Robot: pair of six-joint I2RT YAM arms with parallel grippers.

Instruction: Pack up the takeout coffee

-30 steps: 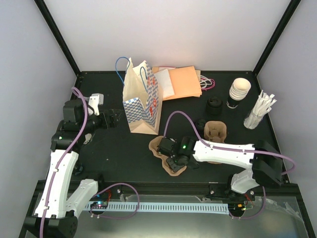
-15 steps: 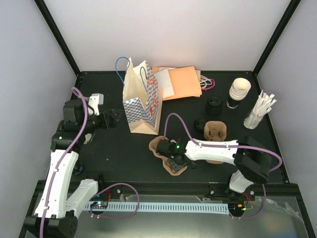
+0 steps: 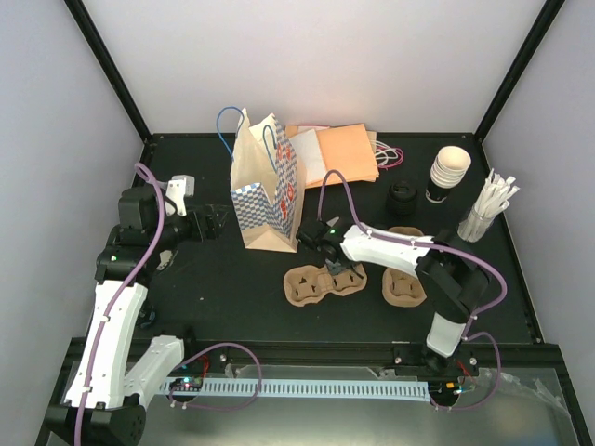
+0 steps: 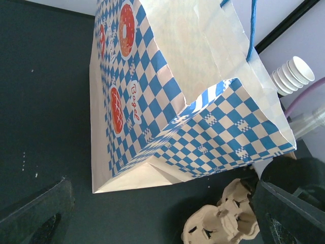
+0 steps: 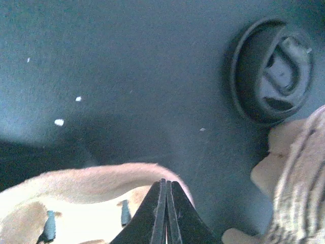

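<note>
The right wrist view shows the right gripper [image 5: 163,184] pinched closed above a carrier [image 5: 76,203], lid [image 5: 271,76] upper right, while the left gripper [image 4: 162,190] gapes wide before the bag [image 4: 203,127].

Left arm [image 3: 116,307] stands folded at the elbow, wrist turned rightward. The left claw [image 3: 216,223] is held level, its fingers [image 4: 35,216] spread wide with nothing between them. Right arm [image 3: 409,251] stretched leftward, forearm near level; right claw [image 3: 333,268] angled down, fingertips [image 5: 163,195] pressed together in a thin seam.
</note>
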